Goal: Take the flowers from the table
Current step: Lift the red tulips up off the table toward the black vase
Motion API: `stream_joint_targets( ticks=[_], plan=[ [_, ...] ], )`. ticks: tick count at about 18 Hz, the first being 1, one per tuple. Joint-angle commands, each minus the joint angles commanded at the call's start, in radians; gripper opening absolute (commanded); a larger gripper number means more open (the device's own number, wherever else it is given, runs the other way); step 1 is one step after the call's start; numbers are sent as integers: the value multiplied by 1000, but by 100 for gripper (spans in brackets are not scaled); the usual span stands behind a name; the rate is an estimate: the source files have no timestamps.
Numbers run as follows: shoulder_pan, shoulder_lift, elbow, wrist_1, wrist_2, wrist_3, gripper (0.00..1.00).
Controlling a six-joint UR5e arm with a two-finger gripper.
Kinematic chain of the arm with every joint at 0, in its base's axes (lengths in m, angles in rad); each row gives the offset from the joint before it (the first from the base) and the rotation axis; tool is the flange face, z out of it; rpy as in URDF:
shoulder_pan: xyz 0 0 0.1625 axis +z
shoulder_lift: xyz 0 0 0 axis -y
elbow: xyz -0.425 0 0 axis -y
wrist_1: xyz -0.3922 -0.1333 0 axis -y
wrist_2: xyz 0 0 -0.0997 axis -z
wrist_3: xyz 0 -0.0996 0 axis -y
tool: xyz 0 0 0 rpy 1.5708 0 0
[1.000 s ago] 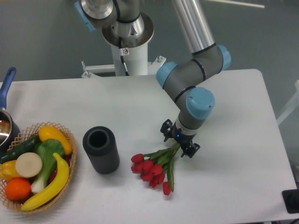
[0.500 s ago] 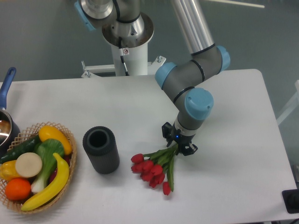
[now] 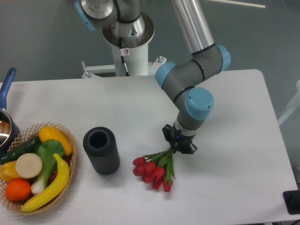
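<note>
The flowers (image 3: 153, 171) are a bunch of red tulips with green stems, lying on the white table (image 3: 234, 112) right of centre near the front. Their heads point toward the front left and the stems run up to the right. My gripper (image 3: 179, 146) sits over the stem ends, shut on them, with its fingers narrowed around the green stems. The stem tips are hidden under the gripper.
A dark cylindrical vase (image 3: 101, 150) stands upright left of the flowers. A wicker basket (image 3: 70, 140) with fruit and vegetables sits at the front left. A pot with a blue handle (image 3: 6, 84) is at the left edge. The robot base (image 3: 127, 51) stands behind the table.
The gripper fingers have drawn together on the stems. The tulip heads have bunched closer and shifted slightly.
</note>
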Motion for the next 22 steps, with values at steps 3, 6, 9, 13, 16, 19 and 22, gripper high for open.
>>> stream_joint_targets(
  ticks=[3, 6, 9, 13, 16, 19, 22],
  plan=[
    [0, 5, 6, 0, -2, 0, 16],
    [0, 34, 14, -2, -6, 0, 16],
    [9, 90, 17, 6, -78, -8, 16],
    [29, 133, 25, 50, -260, -14, 16],
    [31, 169, 38, 72, -369, -61, 16],
    [32, 210, 61, 72, -464, -110, 16],
    [52, 258, 55, 72, -567, -136, 16]
  ],
)
